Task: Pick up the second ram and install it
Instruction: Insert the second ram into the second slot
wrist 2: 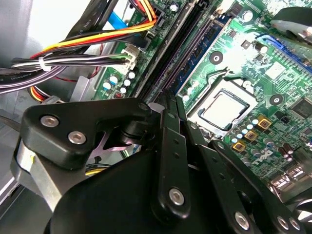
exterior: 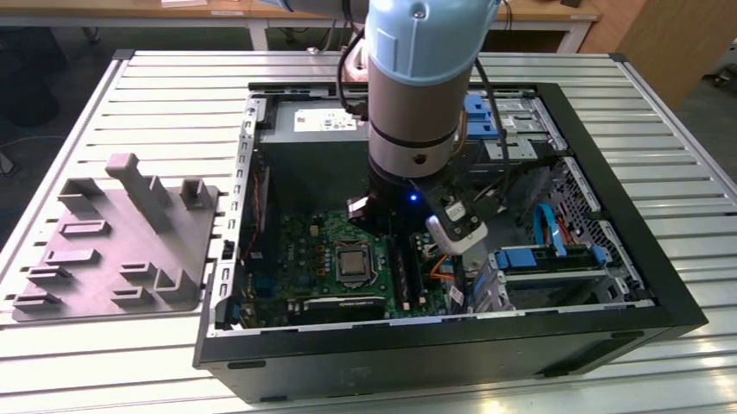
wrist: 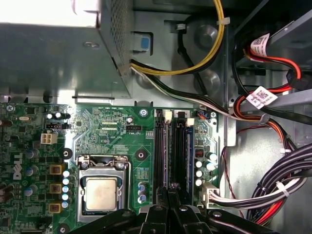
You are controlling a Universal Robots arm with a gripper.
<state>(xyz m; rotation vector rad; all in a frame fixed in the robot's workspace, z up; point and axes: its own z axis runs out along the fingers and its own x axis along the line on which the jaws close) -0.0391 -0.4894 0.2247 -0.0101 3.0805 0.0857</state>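
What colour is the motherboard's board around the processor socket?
The motherboard is green, seen best in the first wrist view.

Gripper (wrist 2: 169,100): black linkage in foreground, fingers (wrist 2: 171,141) drawn together, tips over the slot rails (wrist 2: 168,53) | Memory stick (wrist 2: 202,48): bluish-green, lying along a rail, near end hidden behind the fingertips | Processor (wrist 2: 225,109): silver, socketed on green motherboard (wrist 2: 273,63) | Cable bundle (wrist 2: 83,46): beside rails, opposite the processor.
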